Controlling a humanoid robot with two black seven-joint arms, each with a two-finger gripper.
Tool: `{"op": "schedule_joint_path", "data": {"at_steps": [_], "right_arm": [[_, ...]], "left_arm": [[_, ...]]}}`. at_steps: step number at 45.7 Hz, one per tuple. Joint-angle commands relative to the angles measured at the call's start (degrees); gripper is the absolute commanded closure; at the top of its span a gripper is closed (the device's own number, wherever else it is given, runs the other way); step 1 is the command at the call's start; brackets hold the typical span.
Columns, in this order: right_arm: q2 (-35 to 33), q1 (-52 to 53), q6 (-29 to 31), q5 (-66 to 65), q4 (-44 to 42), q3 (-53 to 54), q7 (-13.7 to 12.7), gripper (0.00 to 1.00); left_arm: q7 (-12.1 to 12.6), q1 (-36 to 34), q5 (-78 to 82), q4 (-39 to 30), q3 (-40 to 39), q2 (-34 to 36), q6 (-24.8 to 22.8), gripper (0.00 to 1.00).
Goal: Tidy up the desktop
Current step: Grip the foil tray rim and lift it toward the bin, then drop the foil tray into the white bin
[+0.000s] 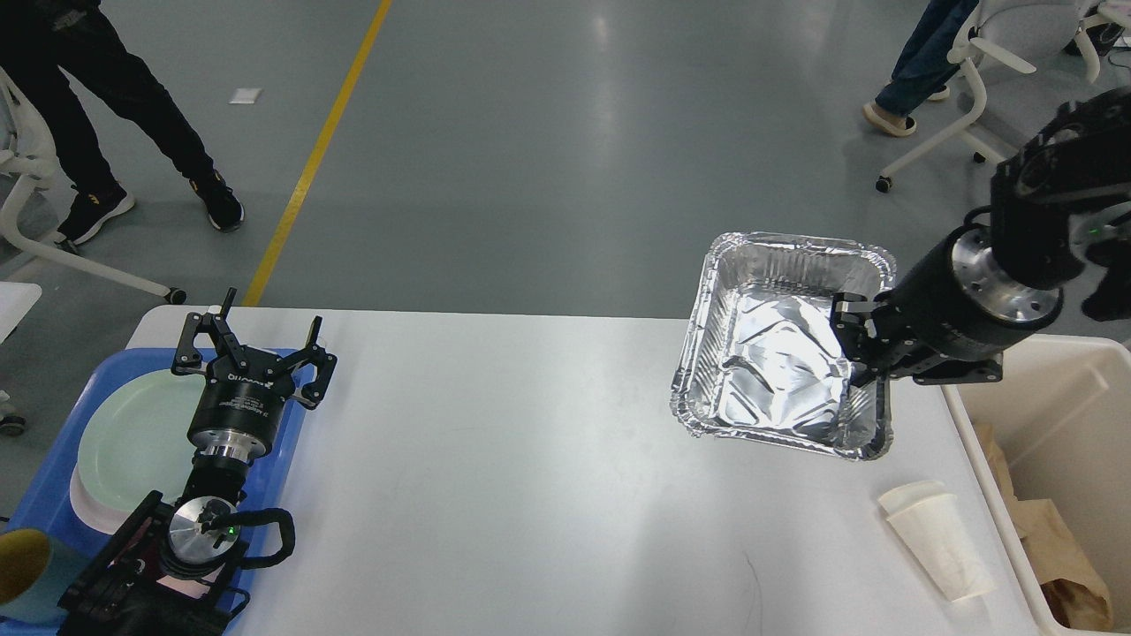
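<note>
L gripper (pixel 252 353) idle, fingers spread wide, over blue tray (pixel 44 495); desktop (pixel 495 477) runs to its right. R gripper (pixel 855 349) pinches foil tray (pixel 778 353) by its right wall, airborne. Recommend: keep tray level, clear cream bin (pixel 1060 415) rim before release. Paper cup (pixel 941 541) lies below R gripper.

desktop (pixel 495 495) | white, matte, rounded corners | level, fills lower view

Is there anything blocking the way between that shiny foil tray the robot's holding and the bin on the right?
Nothing visible does. The right end effector holds the foil tray raised beside the cream bin; the paper cup lies nearer the front.
</note>
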Motion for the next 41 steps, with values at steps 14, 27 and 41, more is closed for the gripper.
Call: {"op": "schedule_joint_path", "data": {"at_steps": [14, 27, 41], "right_arm": [[-20.19, -12.60, -14.13, -1.02, -13.89, -19.09, 1.76, 1.00], [-32.25, -43.44, -15.71, -1.99, -42.54, -10.58, 1.68, 1.00], [-26.29, -83.09, -23.26, -1.81, -66.09, 17.90, 1.68, 1.00]], "left_arm": [[0.00, 0.01, 0.00, 0.00, 0.00, -0.01, 0.08, 0.04], [0.00, 0.01, 0.00, 0.00, 0.00, -0.01, 0.08, 0.04], [0.00, 0.01, 0.00, 0.00, 0.00, -0.01, 0.08, 0.04]]}}
